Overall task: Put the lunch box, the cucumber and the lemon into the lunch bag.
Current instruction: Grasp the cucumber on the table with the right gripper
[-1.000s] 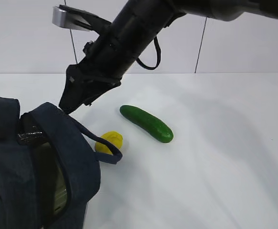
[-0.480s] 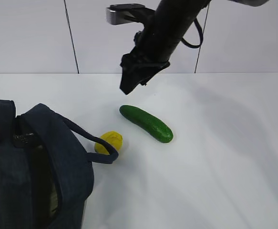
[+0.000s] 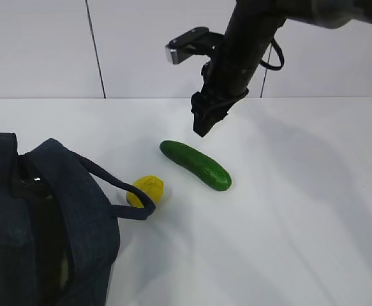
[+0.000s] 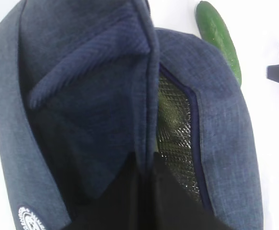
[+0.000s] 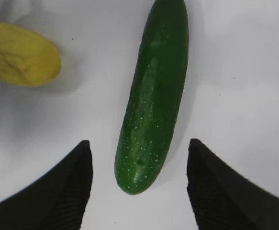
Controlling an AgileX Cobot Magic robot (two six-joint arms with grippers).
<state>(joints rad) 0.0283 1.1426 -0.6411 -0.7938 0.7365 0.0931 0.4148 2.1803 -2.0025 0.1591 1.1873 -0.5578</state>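
We are at the cucumber step: our right gripper (image 3: 201, 124) hangs in the air above the near end of the cucumber (image 3: 196, 165), its jaws spread wide and holding nothing. In the right wrist view the cucumber's rounded end lies between the two dark fingertips (image 5: 67, 177), somewhat nearer the left one, so we judge that the next move calls for a straight descent, perhaps with a small shift to centre the body between the jaws, then a close across its narrow width. The lemon (image 3: 145, 190) rests on the white table (image 3: 300, 210) near the cucumber, apart from it, and just behind the looped strap handle (image 3: 119, 191) of the lunch bag (image 3: 45, 223). That handle droops right in front of the lemon and could snag a later reach for it. Our left gripper sits at the bag's mouth; the left wrist view shows only a dark shape at the bottom edge, pressed together and seemingly pinching the navy fabric of the bag's opening to keep it apart, though the contact itself is hard to see. Through the gap we see the silvery lining (image 4: 175, 124) and something pale green low inside, which we take to be the lunch box already in place, though we cannot confirm it. The route from cucumber to bag crosses over the lemon and the handle.
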